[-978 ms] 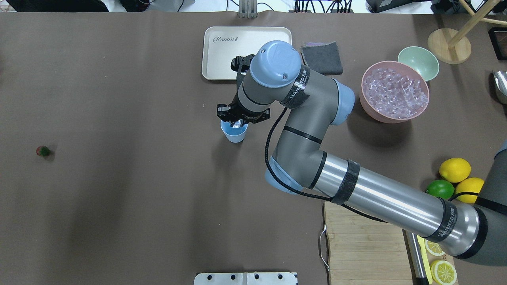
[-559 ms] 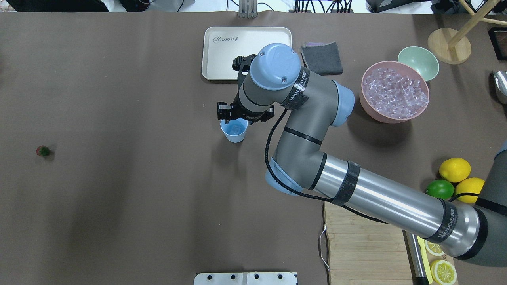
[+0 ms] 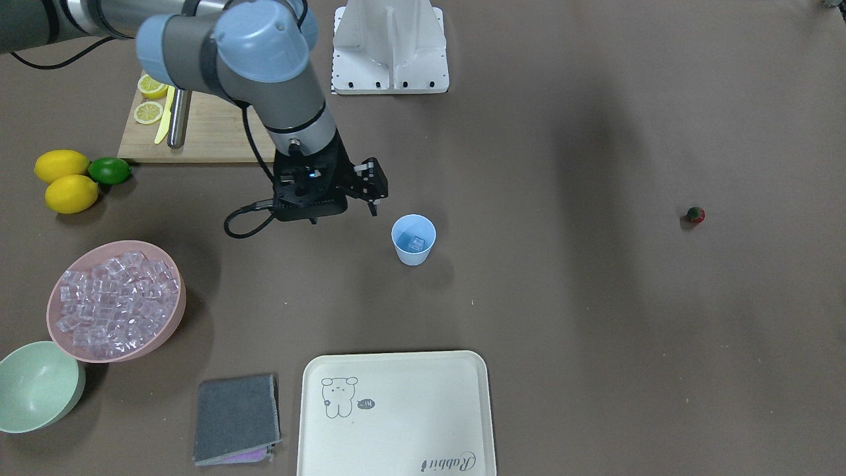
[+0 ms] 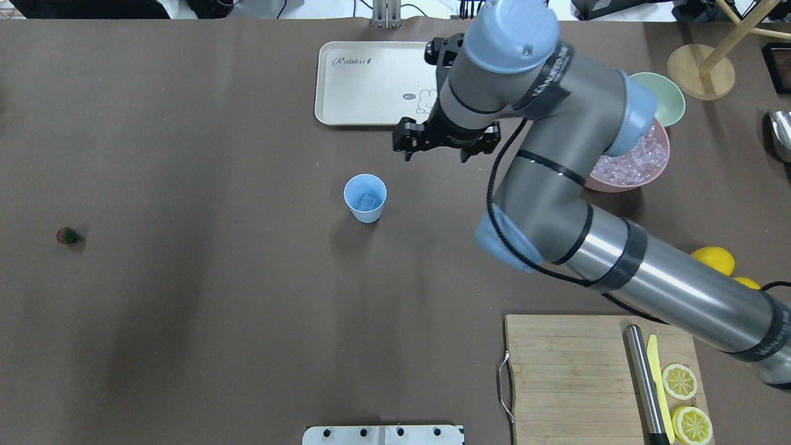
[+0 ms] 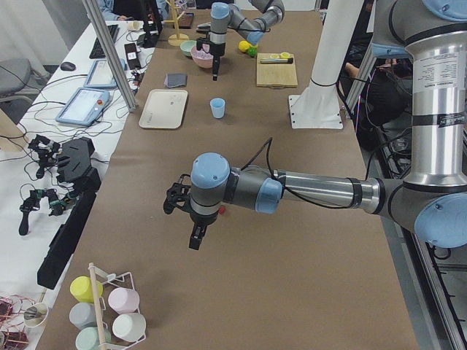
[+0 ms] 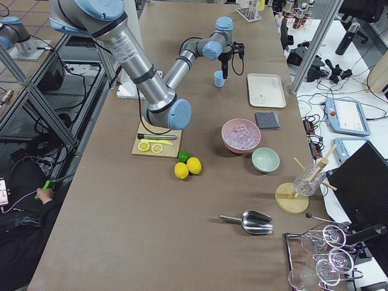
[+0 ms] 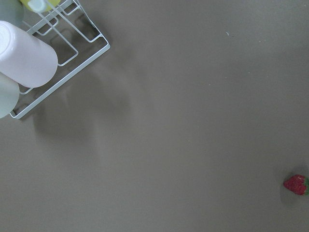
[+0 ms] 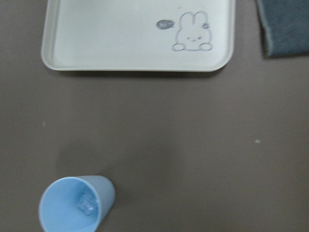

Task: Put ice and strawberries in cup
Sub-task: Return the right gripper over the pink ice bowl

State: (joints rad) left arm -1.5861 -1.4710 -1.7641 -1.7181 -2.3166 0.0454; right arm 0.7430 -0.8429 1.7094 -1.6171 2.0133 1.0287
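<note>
We see one clear ice cube (image 4: 369,200) in small light-blue plastic cup (image 4: 366,215); round pink bowl (image 3: 177,317) holds many more. Well apart lies tiny red strawberry (image 4: 67,235); right end effector (image 4: 434,153) released, left end effector (image 5: 195,237) open and empty.

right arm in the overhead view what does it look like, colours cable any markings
The right arm has grey links, light-blue joint caps and a shiny silver tube section. Black bands with white lettering wrap it, and a black braided cable runs along it. The right gripper is black, with two fingers.
</note>
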